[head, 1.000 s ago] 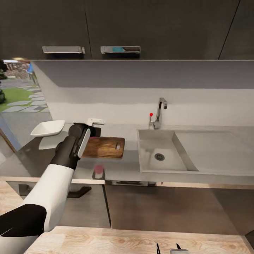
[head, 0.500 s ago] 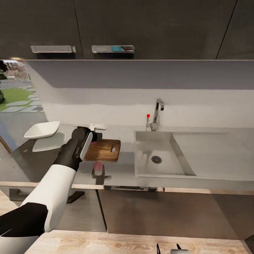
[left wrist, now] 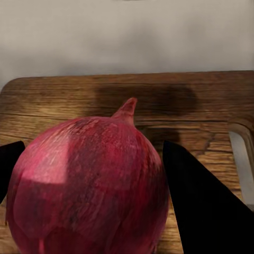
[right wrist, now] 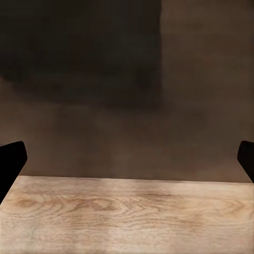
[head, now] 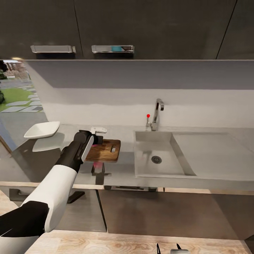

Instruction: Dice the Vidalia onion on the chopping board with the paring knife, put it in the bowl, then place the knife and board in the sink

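White bowl (head: 41, 129) at left on the bench (head: 120, 171), sink (head: 158, 158) right of centre. Red onion (left wrist: 87, 185) pinched between left fingers (left wrist: 203, 211) over the chopping board (left wrist: 159, 106). Right fingers (right wrist: 11, 164) spread wide, at lower frame edge.

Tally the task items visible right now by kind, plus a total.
Onion: 1, between the left gripper's fingers
Chopping board: 1
Bowl: 1
Sink: 1
Faucet: 1
Total: 5
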Controlling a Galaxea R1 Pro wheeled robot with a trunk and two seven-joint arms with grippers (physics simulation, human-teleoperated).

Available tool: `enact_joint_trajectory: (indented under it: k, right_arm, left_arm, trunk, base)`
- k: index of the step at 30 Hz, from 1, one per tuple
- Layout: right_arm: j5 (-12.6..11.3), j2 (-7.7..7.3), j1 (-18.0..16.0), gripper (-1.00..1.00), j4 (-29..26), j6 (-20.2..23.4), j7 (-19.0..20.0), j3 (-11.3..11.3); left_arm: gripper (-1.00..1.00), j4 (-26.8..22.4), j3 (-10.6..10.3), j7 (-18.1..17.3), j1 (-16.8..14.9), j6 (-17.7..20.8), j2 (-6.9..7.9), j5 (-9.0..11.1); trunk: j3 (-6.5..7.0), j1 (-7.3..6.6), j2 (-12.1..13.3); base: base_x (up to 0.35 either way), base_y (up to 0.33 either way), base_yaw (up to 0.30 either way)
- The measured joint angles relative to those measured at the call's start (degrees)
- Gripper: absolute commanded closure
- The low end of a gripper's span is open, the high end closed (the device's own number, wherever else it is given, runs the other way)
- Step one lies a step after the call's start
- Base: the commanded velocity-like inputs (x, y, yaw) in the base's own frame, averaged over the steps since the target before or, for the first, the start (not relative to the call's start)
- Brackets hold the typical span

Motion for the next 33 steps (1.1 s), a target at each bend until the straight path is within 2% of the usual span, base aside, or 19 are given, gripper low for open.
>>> enact_joint_trajectory:
  k: [24,33]
  right_arm:
    - [0.00,0.03,0.00,-1.00,0.00,0.00,-0.09,-0.04]
    - [0.00,0.08,0.00,-1.00,0.00,0.00,-0.09,-0.01]
  left_arm:
    - [1.00,2.08,0.01,0.00,0.03,-0.03,0.00,0.01]
    - [1.00,2.63,0.01,-0.02,0.02,-0.03,0.00,-0.01]
  trunk:
    - [-0.03,0.00,0.00]
    - [-0.56,0.00,0.00]
  base:
    - [0.000,0.000,0.000]
    - [0.000,0.000,0.000]
